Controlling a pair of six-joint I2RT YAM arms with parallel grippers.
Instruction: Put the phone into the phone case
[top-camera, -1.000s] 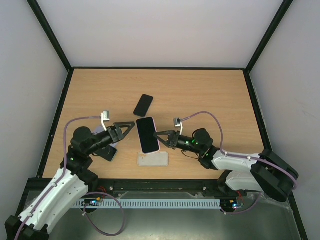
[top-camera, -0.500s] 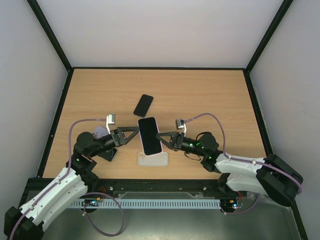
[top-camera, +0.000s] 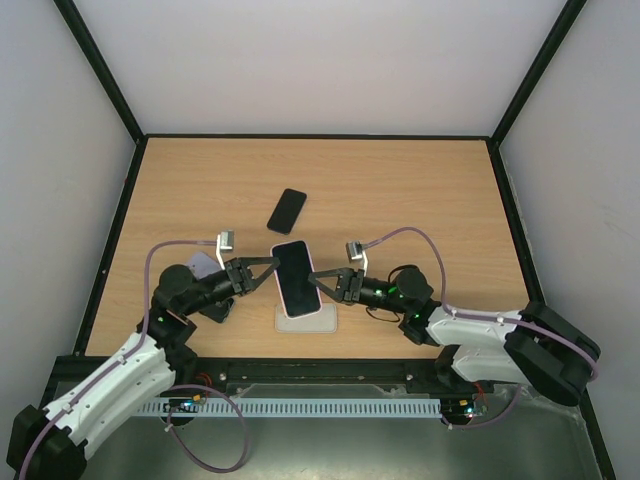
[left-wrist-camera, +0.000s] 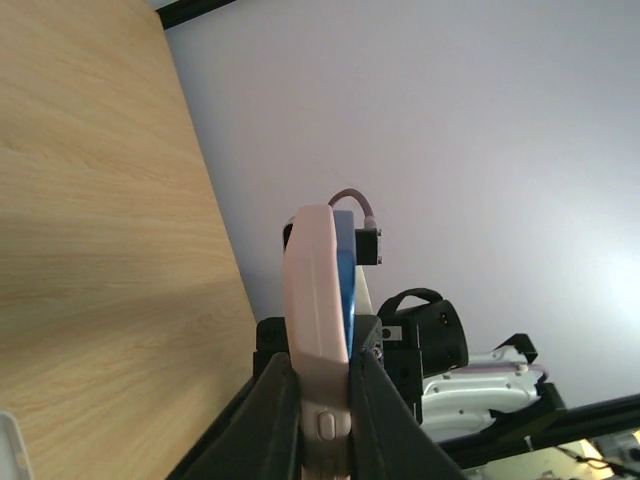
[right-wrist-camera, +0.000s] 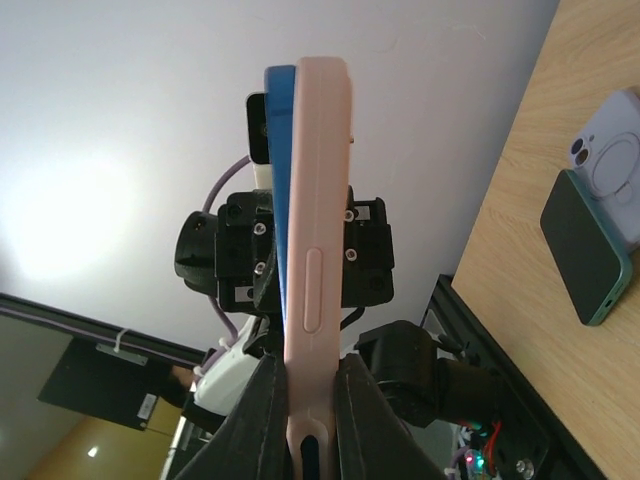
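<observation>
Two grippers are clamping one object between them. The left gripper (top-camera: 268, 272) and the right gripper (top-camera: 322, 281) are each pinching a long edge of the pink case (left-wrist-camera: 316, 300), which is carrying the phone (top-camera: 297, 275) screen-up above the near middle of the worktop (top-camera: 420, 190). Both wrist views are showing the case squeezed tight in its gripper, with the phone's blue side standing proud along one face — so the phone is probably sitting only partly seated. Gripping from opposite sides is likely steadying the case while the pair is pressing the phone home. Directly below, a pale flat case (top-camera: 307, 320) is lying on the worktop — a spare dark phone (top-camera: 287, 210) is resting farther back.
</observation>
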